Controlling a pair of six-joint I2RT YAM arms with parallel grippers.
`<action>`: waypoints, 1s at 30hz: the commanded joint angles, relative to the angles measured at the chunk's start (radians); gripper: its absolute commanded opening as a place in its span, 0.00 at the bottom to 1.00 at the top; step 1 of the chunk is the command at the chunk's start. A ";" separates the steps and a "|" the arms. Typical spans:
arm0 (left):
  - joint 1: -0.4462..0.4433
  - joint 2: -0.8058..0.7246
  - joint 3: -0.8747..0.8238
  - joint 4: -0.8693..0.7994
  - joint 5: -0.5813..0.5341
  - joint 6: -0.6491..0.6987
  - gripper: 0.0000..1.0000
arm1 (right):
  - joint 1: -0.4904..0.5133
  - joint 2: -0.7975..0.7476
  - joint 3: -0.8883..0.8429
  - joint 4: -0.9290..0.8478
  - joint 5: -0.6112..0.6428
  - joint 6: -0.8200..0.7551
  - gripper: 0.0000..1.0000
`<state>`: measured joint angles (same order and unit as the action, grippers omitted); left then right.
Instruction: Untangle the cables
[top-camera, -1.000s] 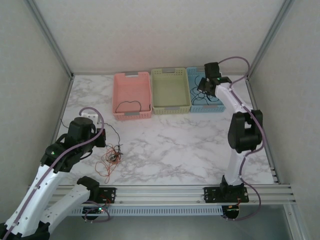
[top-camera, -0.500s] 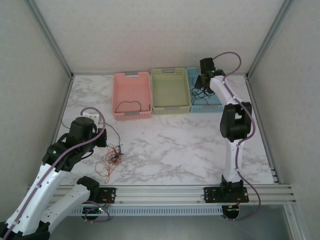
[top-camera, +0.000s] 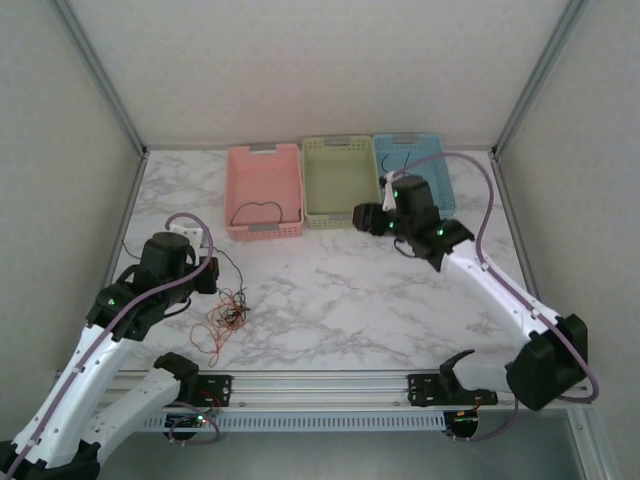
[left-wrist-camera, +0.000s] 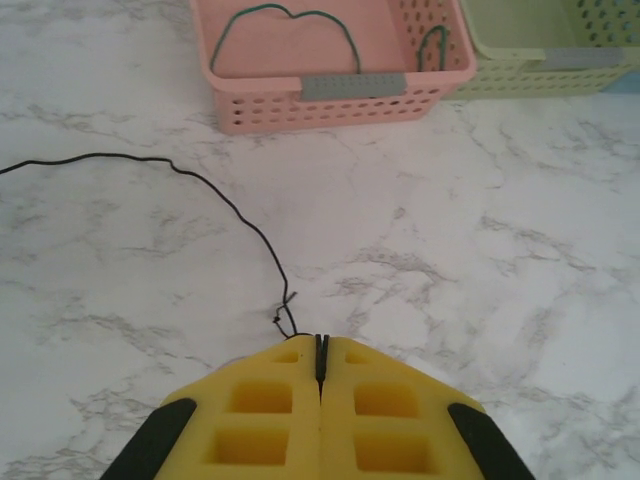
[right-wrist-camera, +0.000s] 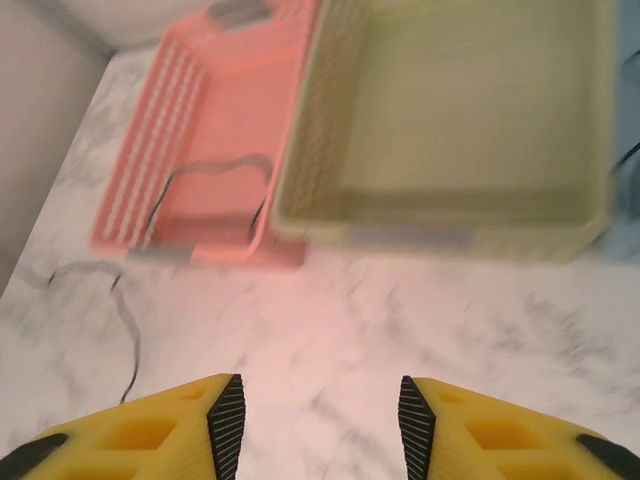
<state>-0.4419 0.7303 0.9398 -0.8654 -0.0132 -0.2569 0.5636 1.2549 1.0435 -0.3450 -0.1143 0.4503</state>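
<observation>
L gripper (left-wrist-camera: 321, 348), clamped on black cable (left-wrist-camera: 232, 208), should pull slowly away from clump (top-camera: 222, 318) at its 5 o'clock, w/ R gripper (right-wrist-camera: 320, 412), jaws apart, pinning clump.

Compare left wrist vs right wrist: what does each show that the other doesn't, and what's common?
Left wrist: the left claw shut on a thin black cable that trails off left across the marble table. Right wrist: the right claw, open over bare marble, and the pale green basket with its whole inside. Both: the pink basket with a dark green cable lying in it, and the pale green basket's front wall.
</observation>
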 joint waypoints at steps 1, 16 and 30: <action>0.008 0.030 0.085 0.077 0.164 -0.074 0.00 | 0.053 -0.068 -0.107 0.079 -0.077 0.033 0.45; -0.164 0.266 0.426 0.191 0.260 -0.179 0.00 | 0.070 -0.303 -0.240 0.019 0.013 0.034 0.44; -0.115 0.140 -0.174 0.237 0.044 -0.277 0.00 | 0.135 -0.093 -0.300 0.135 -0.117 0.068 0.40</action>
<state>-0.5686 0.8970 0.7982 -0.6731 0.0704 -0.4950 0.6617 1.1179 0.7609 -0.2741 -0.1791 0.5003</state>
